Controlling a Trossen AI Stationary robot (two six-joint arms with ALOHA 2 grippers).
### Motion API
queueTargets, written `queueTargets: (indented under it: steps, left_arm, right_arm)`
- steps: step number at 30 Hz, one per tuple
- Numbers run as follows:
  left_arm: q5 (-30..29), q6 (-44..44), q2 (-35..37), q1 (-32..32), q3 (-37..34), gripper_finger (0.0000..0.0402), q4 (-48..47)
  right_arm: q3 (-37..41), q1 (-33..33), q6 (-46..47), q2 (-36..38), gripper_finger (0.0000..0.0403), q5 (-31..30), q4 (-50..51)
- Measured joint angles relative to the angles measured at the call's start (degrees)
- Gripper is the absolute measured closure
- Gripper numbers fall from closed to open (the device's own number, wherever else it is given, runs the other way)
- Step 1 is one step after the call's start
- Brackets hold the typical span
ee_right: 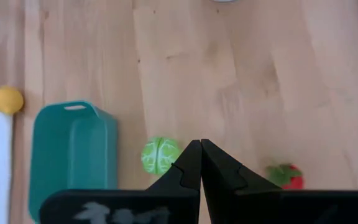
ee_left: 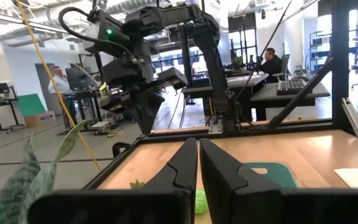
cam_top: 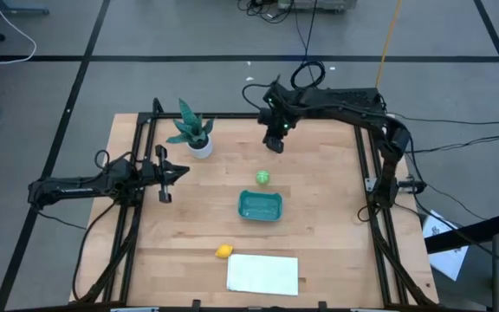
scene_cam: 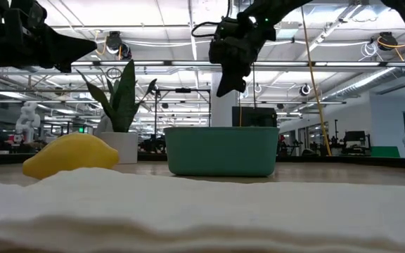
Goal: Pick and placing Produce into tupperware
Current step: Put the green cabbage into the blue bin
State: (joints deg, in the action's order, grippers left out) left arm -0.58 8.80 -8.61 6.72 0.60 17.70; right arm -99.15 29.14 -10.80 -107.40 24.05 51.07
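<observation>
Fingers (ee_right: 191, 163) of the right gripper (cam_top: 275, 144) are pressed together on nothing, raised above the far middle of the bench (cam_top: 319, 251). Below them lie the light green ball (cam_top: 262, 178) and a small red piece (ee_right: 286, 176). The teal tupperware (cam_top: 260, 206) sits mid-bench, just nearer than the ball; the yellow lemon (cam_top: 223, 251) lies beside the white sheet (cam_top: 262, 274). The left gripper (cam_top: 166, 173) waits near the potted plant (cam_top: 193, 130), its fingers (ee_left: 179, 168) together and holding nothing.
</observation>
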Motion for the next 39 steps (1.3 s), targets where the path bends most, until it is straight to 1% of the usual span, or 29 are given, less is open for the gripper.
queueTargets:
  steps: [5,9,14,20,23,25,29,31,36,39]
  left_arm:
    - [0.0,0.0,0.0,0.0,0.0,0.0376,-0.1]
    - [0.0,0.0,0.0,0.0,0.0,0.0376,-0.1]
    - [0.0,1.3,0.0,0.0,0.0,0.0376,0.0]
    - [0.0,1.4,0.0,0.0,0.0,0.0376,0.0]
    - [-0.1,1.4,0.0,0.0,0.0,0.0376,0.0]
    - [-0.1,1.4,0.0,0.0,0.0,0.0376,0.0]
    - [0.0,1.4,0.0,0.0,0.0,0.0376,0.0]
    - [0.0,1.3,0.0,0.0,0.0,0.0376,-0.2]
    - [0.0,1.1,0.0,0.0,0.0,0.0376,-1.4]
    - [0.0,1.1,0.0,0.0,0.0,0.0376,-2.2]
  right_arm:
    - [0.0,-2.4,1.0,0.0,0.0403,-0.5,3.0]
    - [0.0,-5.3,1.1,0.0,0.0403,-4.5,4.4]
    - [0.0,-8.2,1.4,0.0,0.0403,-7.2,5.4]
    - [-0.1,-10.0,2.7,-1.1,0.0403,-7.5,6.3]
    - [-3.5,-10.2,2.0,-4.3,0.0403,-7.5,9.4]
    - [-7.5,-10.1,1.2,-7.3,0.0403,-7.5,11.3]
    - [-16.0,-10.0,-1.1,-13.4,0.0403,-7.7,18.8]
    - [-18.9,-10.0,-2.3,-15.5,0.0403,-7.7,22.4]
    - [-20.2,-10.0,-2.7,-17.5,0.0403,-7.9,25.4]
    - [-20.2,-10.1,-2.9,-17.6,0.0403,-10.9,26.0]
